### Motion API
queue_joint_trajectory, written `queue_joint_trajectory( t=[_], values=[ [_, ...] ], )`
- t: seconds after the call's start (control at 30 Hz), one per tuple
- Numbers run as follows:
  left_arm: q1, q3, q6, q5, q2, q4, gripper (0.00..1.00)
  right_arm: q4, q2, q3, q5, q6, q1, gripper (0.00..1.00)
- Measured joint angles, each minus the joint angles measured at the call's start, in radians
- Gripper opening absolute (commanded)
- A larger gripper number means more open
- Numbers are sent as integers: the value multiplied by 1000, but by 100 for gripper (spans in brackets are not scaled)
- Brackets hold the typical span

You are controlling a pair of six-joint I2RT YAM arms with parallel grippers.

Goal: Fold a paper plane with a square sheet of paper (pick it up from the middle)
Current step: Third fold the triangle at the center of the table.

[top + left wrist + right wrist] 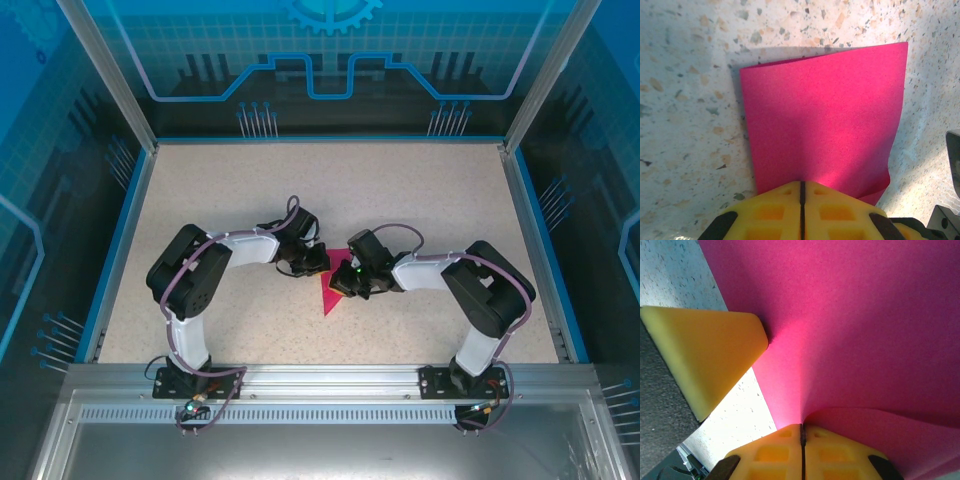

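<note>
Top view: the square sheet of paper (331, 298) shows as one small pink wedge. The rest lies under the left gripper (318, 266) at its 11 o'clock and the right gripper (345, 287) at its 2 o'clock; creases too small for me to read.

Left wrist view: sheet's near edge hidden behind the yellow fingers (770, 210) at 6 o'clock. Dark housing (954, 155) at 4 o'clock is cut by the frame, so I cannot identify it.

Right wrist view: sheet runs off at 12 and 3 o'clock, so I cannot trace its outline. A yellow pad (705, 355) is cropped at 9 o'clock.
</note>
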Motion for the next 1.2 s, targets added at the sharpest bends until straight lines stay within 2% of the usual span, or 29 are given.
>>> queue_joint_trajectory(
  t=[0.3, 0.53, 0.83, 1.0, 1.2],
  values=[
    [0, 0, 0, 0, 0, 0, 10, 0, 0, 0, 0, 0, 0, 9],
    [5, 0, -3, -15, -12, -19, 18, 8, 1, 0, -2, -6, 1, 21],
    [102, -6, -11, -64, -155, -82, 22, 11, 0, 8, -4, -7, 5, 30],
    [109, -53, -11, -59, -216, -79, 22, 16, -3, 12, -6, -11, 5, 40],
    [108, -128, -15, -34, -259, -68, 22, 18, -8, 12, -3, -15, 5, 39]
  ],
)
